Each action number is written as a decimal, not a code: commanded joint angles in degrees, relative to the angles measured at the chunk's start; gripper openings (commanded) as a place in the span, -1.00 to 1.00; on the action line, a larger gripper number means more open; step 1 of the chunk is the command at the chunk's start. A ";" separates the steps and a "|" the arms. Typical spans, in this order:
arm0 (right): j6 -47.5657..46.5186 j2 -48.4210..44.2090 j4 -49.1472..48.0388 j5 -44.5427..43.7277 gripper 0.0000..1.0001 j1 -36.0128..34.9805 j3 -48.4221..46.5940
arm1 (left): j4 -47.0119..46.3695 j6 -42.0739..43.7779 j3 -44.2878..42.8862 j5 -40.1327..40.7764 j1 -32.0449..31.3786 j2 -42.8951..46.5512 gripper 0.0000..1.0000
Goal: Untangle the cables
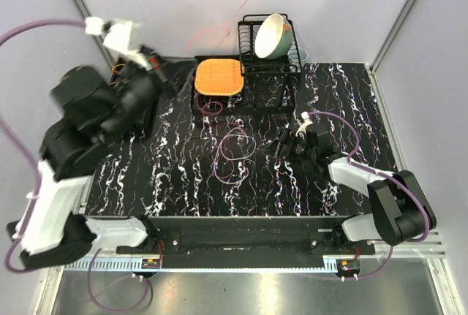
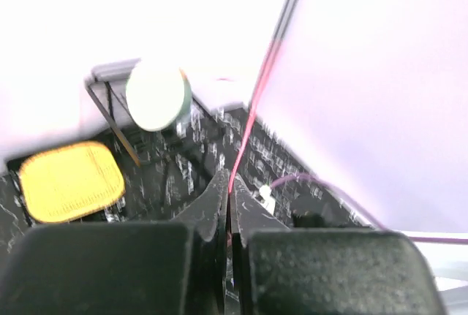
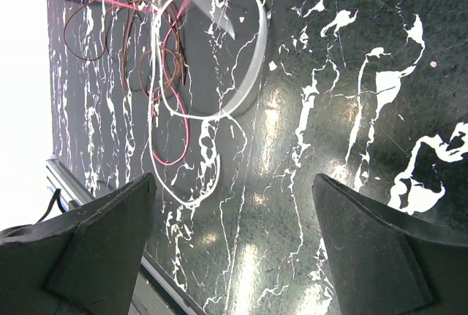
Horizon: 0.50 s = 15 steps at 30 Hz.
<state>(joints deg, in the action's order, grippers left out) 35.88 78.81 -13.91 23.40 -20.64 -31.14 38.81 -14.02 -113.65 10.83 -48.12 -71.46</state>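
Left gripper (image 2: 229, 183) raised, pressed together on red cable (image 2: 250, 121); strand straight, taut. Right gripper (image 3: 234, 180) spread, near cables (image 1: 232, 153) mid-table. Best: pin loops with right, lift left slowly.

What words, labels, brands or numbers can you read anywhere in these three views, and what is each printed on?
None can be read in any view.
The bowl, the orange mat, the dish rack and the marbled table show no lettering.
The red cable pinched in the shut left gripper is plain.
The small boards at the arm bases are too small to tell.
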 commanded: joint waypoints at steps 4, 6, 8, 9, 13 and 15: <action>0.07 -0.14 -2.52 0.60 0.87 0.43 -0.77 | 0.84 -1.61 21.67 1.48 -0.22 2.81 -1.00; 0.24 0.03 -2.52 0.51 0.87 0.43 -0.86 | -0.22 -2.76 25.21 0.60 -0.22 5.62 -1.00; 0.24 0.12 -2.35 0.51 0.86 0.43 -0.86 | -1.19 -3.47 28.47 -1.16 -0.22 7.47 -1.00; 0.24 -0.05 -2.43 0.51 0.86 0.52 -0.86 | -1.10 -3.47 28.83 -1.77 -0.22 7.91 -1.00; 0.07 -0.67 -2.17 1.47 0.83 0.43 -1.29 | -0.66 -2.77 28.04 -5.46 -0.22 9.50 -1.00; 0.07 -2.07 -1.30 2.44 0.82 0.43 -2.08 | -0.84 -2.15 27.86 -6.95 -0.22 9.32 -1.00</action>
<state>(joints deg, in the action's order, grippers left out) 36.03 78.81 -13.89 23.73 -20.56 -31.16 42.74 -16.53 -82.28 8.25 -48.12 -66.15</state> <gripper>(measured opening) 0.915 0.005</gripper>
